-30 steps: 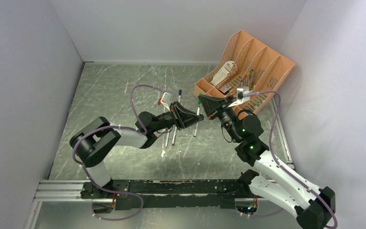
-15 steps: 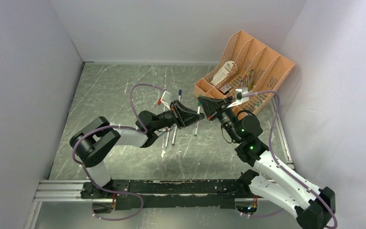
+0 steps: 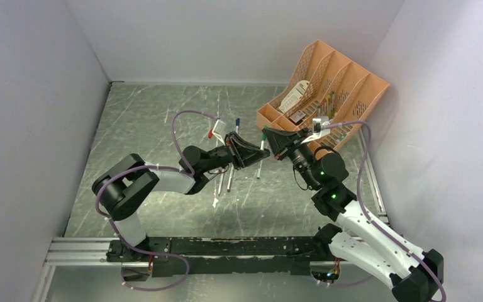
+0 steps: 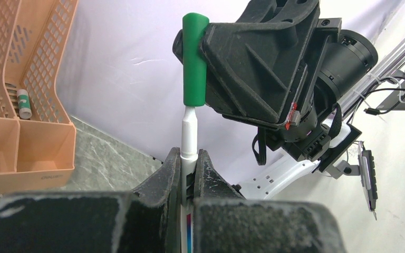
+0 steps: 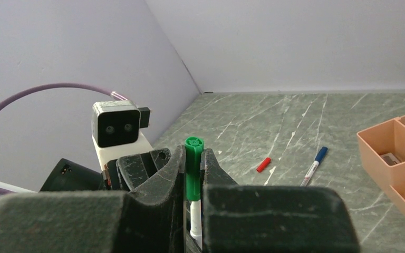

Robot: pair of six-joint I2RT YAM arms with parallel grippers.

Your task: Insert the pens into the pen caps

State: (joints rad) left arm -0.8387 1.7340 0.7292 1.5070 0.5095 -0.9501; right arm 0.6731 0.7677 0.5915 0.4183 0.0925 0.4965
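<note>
My left gripper (image 4: 189,158) is shut on a whitish pen barrel (image 4: 189,138) and holds it above the table. The barrel's narrow front end is inside a green cap (image 4: 195,60), with a short neck showing below the cap. My right gripper (image 5: 193,158) is shut on that green cap (image 5: 193,171), and the white barrel (image 5: 195,221) shows under it. In the top view the left gripper (image 3: 250,155) and the right gripper (image 3: 269,139) meet tip to tip over the middle of the table. Loose pens (image 3: 229,179) lie below them.
A red cap (image 5: 263,164) and a blue-capped pen (image 5: 314,166) lie on the table beyond the grippers. An orange organiser (image 3: 327,88) leans at the back right against the wall. Grey walls close in on three sides.
The right arm has shifted slightly. Both grippers stay together with the pen and the green cap between them.
</note>
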